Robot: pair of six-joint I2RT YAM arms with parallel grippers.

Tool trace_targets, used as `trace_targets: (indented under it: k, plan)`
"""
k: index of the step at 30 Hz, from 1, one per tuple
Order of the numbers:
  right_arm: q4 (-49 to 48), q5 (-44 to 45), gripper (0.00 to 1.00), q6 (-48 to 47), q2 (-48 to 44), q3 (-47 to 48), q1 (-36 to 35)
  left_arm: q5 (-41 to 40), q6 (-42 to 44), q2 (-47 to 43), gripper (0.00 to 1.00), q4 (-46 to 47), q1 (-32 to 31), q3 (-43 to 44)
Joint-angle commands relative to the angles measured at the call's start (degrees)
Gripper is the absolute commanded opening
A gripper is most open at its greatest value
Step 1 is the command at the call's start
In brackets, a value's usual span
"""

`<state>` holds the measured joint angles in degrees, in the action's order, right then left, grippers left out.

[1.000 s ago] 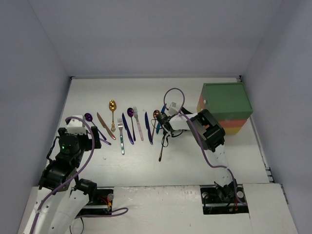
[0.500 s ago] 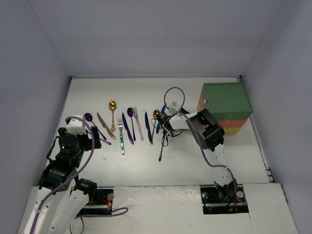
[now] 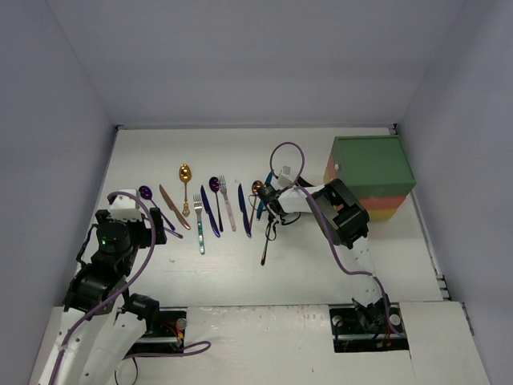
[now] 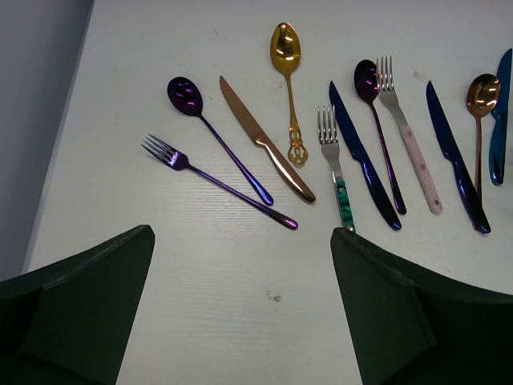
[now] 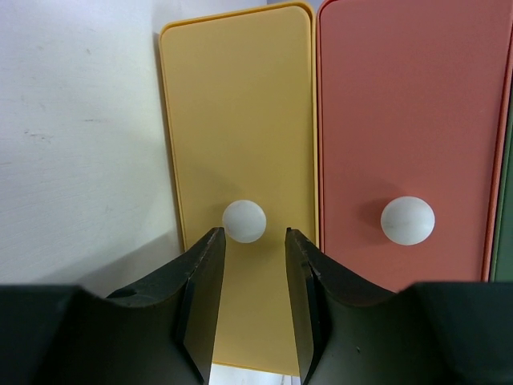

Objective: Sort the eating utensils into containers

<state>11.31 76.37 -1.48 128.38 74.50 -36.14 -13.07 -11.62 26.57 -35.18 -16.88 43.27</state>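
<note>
The right tool has been closing over the last second: it is still partly open and empty, its fingers flanking the white knob (image 5: 244, 220) of the shut yellow drawer (image 5: 232, 112), so pulling it open looks like the pending step. The utensils (image 4: 362, 172) lie in a row on the surface (image 4: 232, 281), apparently all unsorted, below the wide-open, empty left tool (image 4: 240, 309).
</note>
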Motion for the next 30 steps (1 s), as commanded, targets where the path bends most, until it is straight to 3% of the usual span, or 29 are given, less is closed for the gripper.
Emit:
trace_targets:
  k: [1,23,30]
  plan:
    - [0.11,5.67,0.33,1.25,0.42,2.31,0.77,0.61,-0.78,0.59,0.9,4.49,-0.17,0.33]
    - [0.2,12.25,0.31,0.48,3.33,3.04,0.8,0.85,-0.78,0.75,0.91,4.5,-0.17,0.25]
    - [0.2,12.75,0.21,0.07,3.9,3.46,0.8,0.94,-0.78,0.68,0.9,4.5,-0.25,0.32]
